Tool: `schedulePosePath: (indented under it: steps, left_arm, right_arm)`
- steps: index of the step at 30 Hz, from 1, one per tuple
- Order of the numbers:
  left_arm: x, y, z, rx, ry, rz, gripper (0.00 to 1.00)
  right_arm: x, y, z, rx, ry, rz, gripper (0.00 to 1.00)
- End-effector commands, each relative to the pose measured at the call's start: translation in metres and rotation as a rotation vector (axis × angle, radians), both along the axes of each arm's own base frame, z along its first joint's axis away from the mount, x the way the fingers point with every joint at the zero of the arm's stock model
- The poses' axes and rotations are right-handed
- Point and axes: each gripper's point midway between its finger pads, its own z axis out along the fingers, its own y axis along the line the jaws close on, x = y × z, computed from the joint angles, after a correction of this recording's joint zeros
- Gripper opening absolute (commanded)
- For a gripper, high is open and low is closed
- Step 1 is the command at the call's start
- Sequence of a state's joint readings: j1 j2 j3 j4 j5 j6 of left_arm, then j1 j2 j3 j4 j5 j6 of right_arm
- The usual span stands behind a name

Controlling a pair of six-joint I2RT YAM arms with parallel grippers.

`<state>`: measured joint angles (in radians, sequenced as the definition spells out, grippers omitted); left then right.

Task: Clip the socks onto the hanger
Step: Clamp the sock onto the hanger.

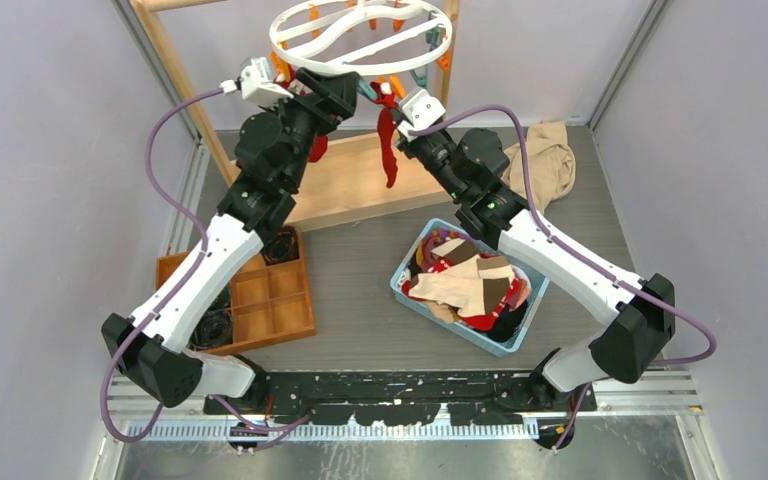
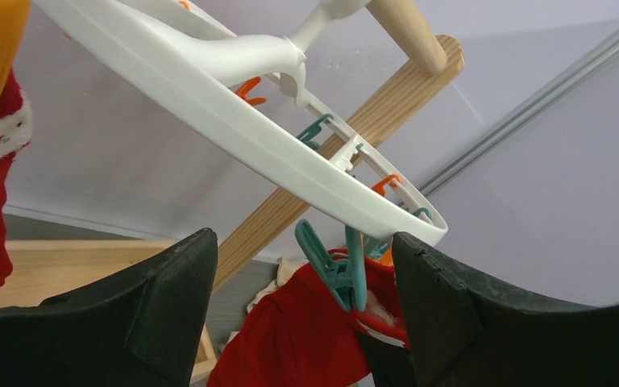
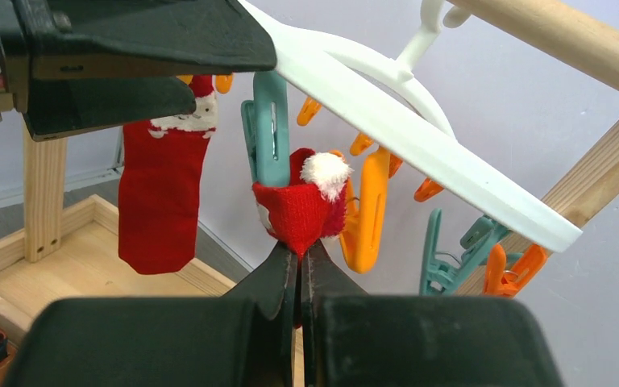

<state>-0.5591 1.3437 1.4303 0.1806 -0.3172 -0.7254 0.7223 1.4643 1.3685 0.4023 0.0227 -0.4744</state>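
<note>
The wooden frame (image 1: 185, 80) stands at the back of the table, and the white hanger (image 2: 234, 129) hangs from its top bar. Nearer the arms sits a blue basket (image 1: 412, 255) heaped with socks (image 1: 470, 285). One red sock (image 3: 161, 201) hangs from the hanger's near side. The right gripper (image 3: 300, 258) is pinched tight on a second red sock (image 3: 298, 210), holding its cuff up against a teal clip (image 3: 267, 129) under the ring; whether the clip bites it cannot be told. The left gripper (image 2: 302, 266) is spread wide, one finger on each side of that clip.
</note>
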Motion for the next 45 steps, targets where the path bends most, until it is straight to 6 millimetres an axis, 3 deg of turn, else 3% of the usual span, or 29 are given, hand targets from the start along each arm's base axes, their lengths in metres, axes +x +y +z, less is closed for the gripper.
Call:
schedulePosePath:
  steps: [1, 9, 17, 21, 29, 34, 45]
  left_arm:
    - [-0.007, 0.018, 0.019, -0.089, 0.006, -0.055, 0.79]
    - [-0.01, 0.018, 0.019, -0.16, 0.037, -0.132, 0.72]
    - [-0.01, 0.012, 0.007, -0.173, 0.055, -0.163, 0.56]
    - [-0.009, 0.01, 0.0, -0.131, 0.032, -0.173, 0.53]
    - [-0.015, 0.017, -0.009, -0.051, -0.047, -0.227, 0.56]
    - [-0.022, 0.025, -0.001, -0.032, -0.128, -0.26, 0.63]
    - [-0.022, 0.036, 0.005, 0.004, -0.187, -0.301, 0.64]
  right_arm:
    - [-0.013, -0.012, 0.034, 0.073, -0.054, 0.012, 0.05]
    - [-0.007, -0.012, 0.031, 0.076, -0.032, 0.006, 0.04]
    - [-0.008, -0.006, 0.027, 0.06, -0.028, 0.041, 0.04]
    - [-0.009, -0.002, 0.026, 0.062, -0.015, 0.059, 0.04]
    - [-0.003, 0.009, 0.014, 0.054, 0.032, 0.084, 0.03]
    - [-0.001, 0.019, 0.008, 0.055, 0.044, 0.102, 0.02]
    - [0.003, 0.036, 0.006, 0.109, 0.031, 0.111, 0.02]
